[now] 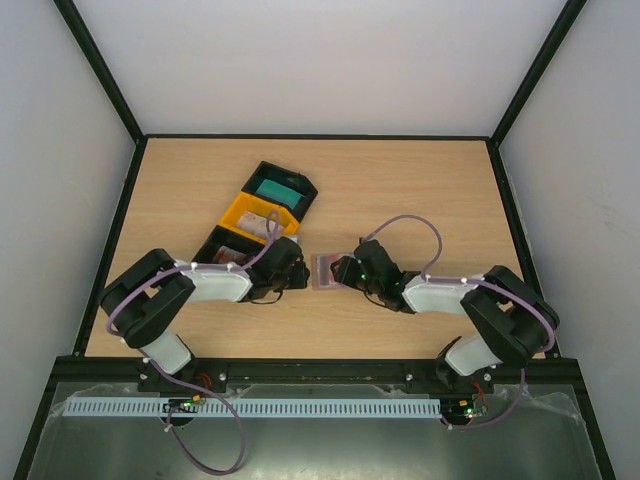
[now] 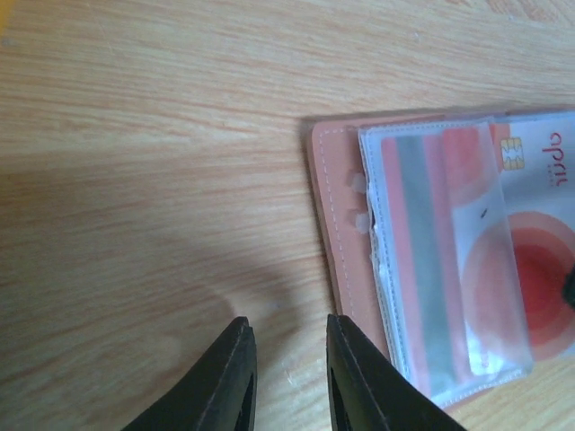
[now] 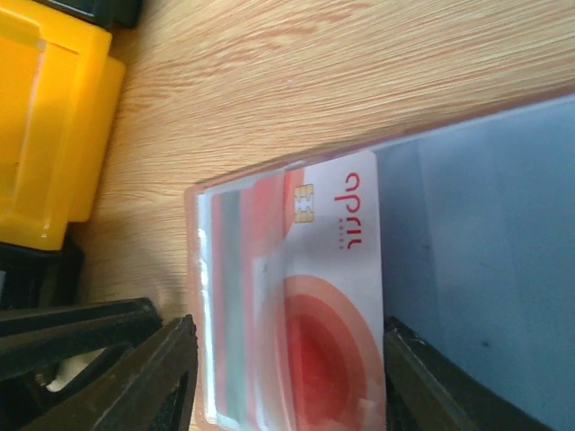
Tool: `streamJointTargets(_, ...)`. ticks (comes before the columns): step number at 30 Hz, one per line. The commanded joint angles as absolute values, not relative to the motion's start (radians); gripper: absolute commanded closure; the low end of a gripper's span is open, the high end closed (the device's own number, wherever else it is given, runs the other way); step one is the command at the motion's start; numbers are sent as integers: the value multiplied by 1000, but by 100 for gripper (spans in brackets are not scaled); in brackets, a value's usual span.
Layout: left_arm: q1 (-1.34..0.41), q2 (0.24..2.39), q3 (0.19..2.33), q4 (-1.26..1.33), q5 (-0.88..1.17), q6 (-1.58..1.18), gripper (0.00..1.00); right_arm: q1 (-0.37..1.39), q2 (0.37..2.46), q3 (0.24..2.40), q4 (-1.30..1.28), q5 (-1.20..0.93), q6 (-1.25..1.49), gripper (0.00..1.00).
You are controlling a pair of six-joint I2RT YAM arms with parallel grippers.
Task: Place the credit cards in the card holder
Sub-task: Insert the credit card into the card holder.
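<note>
Running sideways down the white part of the red-and-white credit card [image 3: 332, 296] is one red word that looks like "april". The finer print beside it is too small to read. A gold chip sits next to the word, and red rings fill the rest of the face. This card lies in the single, opened card holder [image 2: 328, 224], a pinkish-brown pouch with a stitched edge and clear sleeves. It is partly under one sleeve. Under the same plastic is a red surface with a grey stripe; whether that is a second card I cannot tell.

The right claw [image 3: 289, 328] is spread wide and straddles the card without gripping it. The left claw [image 2: 287, 323] hangs released just off the holder's stitched edge. Its fingers are a narrow gap apart with nothing between them, above bare counter [image 2: 135, 135].

Beyond the left claw stand three trays:
- The far black tray [image 1: 305, 190] holds a teal card [image 1: 275, 187].
- The yellow tray [image 1: 240, 212] holds a pale card [image 1: 262, 222].
- The near black tray [image 1: 210, 243] holds a reddish card [image 1: 232, 256].
</note>
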State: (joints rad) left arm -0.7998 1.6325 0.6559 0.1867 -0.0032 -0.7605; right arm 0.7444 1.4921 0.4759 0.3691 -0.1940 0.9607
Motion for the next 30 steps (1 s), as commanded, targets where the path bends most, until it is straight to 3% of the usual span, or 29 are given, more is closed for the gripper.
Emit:
streamJointTargets(1,-816,1617,648,54,51,-786,73,748,1443,534,92,-80,857,45)
streamJointTargets(10,-838,1554,665,39,44,-824,63,749,1438,578,-35,29,811,37)
streamJointTargets(21,-853,1638,725,49,-14,-857,60,749,1501,618,-9,-37,745,59)
streamJointTargets(30,-855,1702,742,69,4,-862,65,748,1542,611,60,-133,736,63)
